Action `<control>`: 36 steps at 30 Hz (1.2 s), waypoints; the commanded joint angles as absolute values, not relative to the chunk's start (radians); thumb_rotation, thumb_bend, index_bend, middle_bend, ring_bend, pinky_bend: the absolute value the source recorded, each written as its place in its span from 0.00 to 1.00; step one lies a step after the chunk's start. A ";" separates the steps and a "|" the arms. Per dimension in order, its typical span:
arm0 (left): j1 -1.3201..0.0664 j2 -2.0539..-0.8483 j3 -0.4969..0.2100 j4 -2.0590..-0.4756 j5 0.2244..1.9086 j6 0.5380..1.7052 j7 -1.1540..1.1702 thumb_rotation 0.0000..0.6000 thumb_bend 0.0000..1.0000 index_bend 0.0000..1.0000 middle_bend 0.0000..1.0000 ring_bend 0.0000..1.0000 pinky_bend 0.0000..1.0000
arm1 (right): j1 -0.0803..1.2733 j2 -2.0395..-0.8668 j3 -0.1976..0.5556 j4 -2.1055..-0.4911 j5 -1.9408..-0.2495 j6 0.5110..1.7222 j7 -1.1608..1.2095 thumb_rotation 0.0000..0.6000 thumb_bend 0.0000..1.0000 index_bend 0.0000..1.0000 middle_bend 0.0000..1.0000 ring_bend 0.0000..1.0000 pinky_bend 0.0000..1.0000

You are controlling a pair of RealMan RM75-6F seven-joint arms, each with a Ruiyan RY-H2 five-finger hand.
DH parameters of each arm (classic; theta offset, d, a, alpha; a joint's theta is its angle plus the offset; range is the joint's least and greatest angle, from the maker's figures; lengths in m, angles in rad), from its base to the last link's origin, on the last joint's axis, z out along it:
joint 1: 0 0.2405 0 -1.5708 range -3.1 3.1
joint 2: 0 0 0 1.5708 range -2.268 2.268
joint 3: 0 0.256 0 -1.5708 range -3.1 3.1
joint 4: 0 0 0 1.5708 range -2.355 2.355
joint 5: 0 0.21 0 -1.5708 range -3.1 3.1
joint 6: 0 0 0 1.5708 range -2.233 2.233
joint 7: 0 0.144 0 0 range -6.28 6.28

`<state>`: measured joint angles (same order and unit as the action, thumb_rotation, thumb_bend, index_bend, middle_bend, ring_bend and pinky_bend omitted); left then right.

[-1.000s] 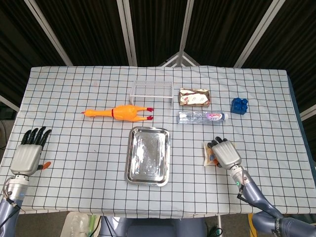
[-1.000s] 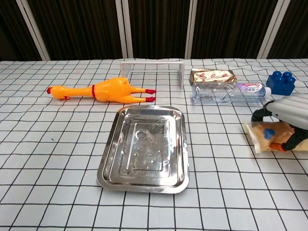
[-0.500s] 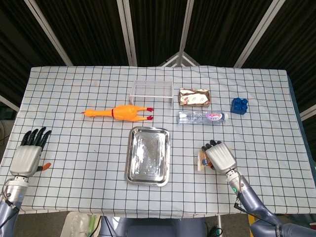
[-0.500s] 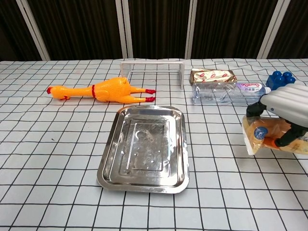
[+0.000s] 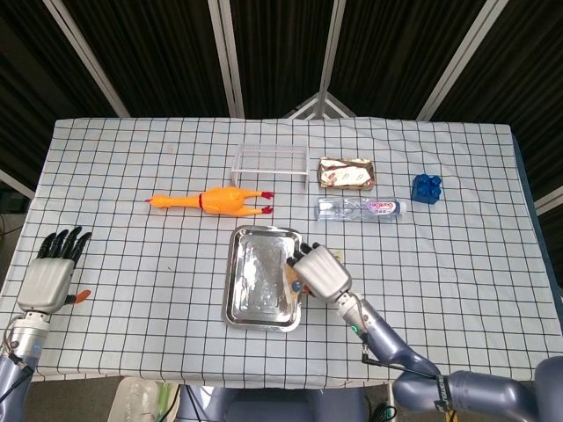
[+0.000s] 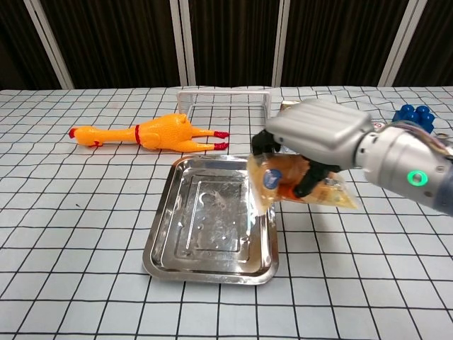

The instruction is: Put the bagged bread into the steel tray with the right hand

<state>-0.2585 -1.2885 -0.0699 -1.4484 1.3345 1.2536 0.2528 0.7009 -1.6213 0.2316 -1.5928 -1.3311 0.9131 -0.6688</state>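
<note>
The left hand (image 5: 50, 268) lies at the lower left of the head view, near the left edge of the desk (image 5: 132, 176), its dark fingers spread and holding nothing; the chest view does not show it. Right of it, in the upper middle-left of the frame, an orange rubber chicken (image 5: 215, 201) lies lengthwise on the checked cloth, its red feet pointing right. Above and to its right stands a clear plastic box (image 5: 271, 159), near the far part of the desk.

In the middle of the frame sits the steel tray (image 5: 251, 281), bare metal showing inside. The right hand (image 5: 320, 271) hangs at the tray's right rim, its fingers curled around the bagged bread (image 6: 297, 180). In the chest view the bag is lifted off the cloth, its left end over the tray's right edge and the rest trailing right beyond the rim; it is not resting in the tray.

Further right, in the upper right-centre, a foil-wrapped packet (image 5: 347, 172) lies just behind a clear water bottle (image 5: 361, 208) on its side. A blue toy block (image 5: 427, 187) stands at the right, apart from the bottle.
</note>
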 commanded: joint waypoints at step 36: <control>-0.243 -1.256 -0.060 -1.469 1.352 1.289 0.200 1.00 0.03 0.00 0.00 0.00 0.00 | 0.624 -1.508 0.029 -1.834 -1.237 1.349 -0.903 1.00 0.29 0.00 0.00 0.00 0.00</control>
<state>-0.2493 -1.2584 -0.0661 -1.4637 1.3376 1.2750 0.2038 0.7434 -1.6361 0.1406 -1.7777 -1.0971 1.2508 -1.0462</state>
